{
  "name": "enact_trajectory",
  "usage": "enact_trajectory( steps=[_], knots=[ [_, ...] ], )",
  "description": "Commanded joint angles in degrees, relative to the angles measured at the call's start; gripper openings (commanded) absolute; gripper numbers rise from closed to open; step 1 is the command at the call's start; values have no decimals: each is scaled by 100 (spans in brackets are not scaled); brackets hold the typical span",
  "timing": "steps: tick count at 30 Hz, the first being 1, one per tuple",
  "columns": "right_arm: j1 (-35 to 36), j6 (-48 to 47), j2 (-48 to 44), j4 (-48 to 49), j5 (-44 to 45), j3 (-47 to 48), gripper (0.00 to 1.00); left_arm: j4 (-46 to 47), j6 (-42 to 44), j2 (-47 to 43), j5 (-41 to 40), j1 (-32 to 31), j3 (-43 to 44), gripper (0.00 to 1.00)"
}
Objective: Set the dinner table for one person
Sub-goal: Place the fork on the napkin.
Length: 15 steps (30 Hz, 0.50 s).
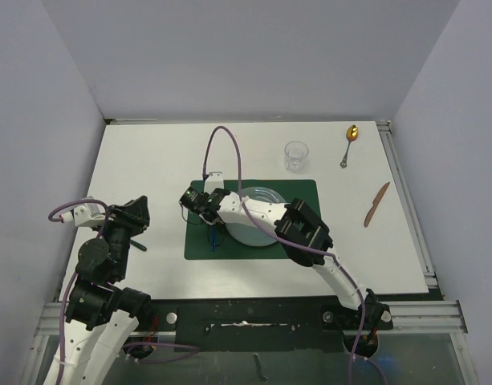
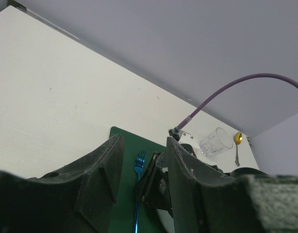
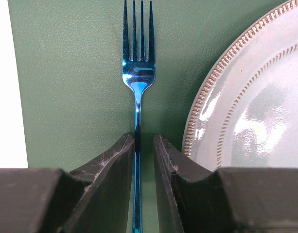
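The white dinner table [image 1: 149, 160] carries a dark green placemat [image 1: 302, 192] with a pale plate [image 1: 258, 234] on it. A blue fork [image 3: 137, 77] lies flat on the placemat [image 3: 66, 73] left of the plate [image 3: 255, 107], tines pointing to the far side. My right gripper [image 3: 144, 138] straddles the fork's handle; the jaws stand slightly apart, with a gap on the handle's right side, so it is open. From above, the right gripper [image 1: 213, 228] points down at the fork [image 1: 215, 241]. My left gripper [image 1: 143, 215] hovers left of the mat, open and empty.
A clear glass [image 1: 296, 156] stands just beyond the mat's far edge. A gold spoon [image 1: 349, 143] lies at the far right and a brown knife [image 1: 376, 204] nearer on the right. A metal rail [image 1: 406, 200] runs along the table's right edge.
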Motion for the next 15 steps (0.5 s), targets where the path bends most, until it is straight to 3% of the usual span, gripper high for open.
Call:
enact_trajectory(
  steps=[1,15],
  knots=[
    [47,-115,-499,-170,287,165,24,406,-29,48,93,-21,5,38],
    [105,-234,-716,-135,447,235,24,481,-46,93,128,-20,-63,38]
  ],
)
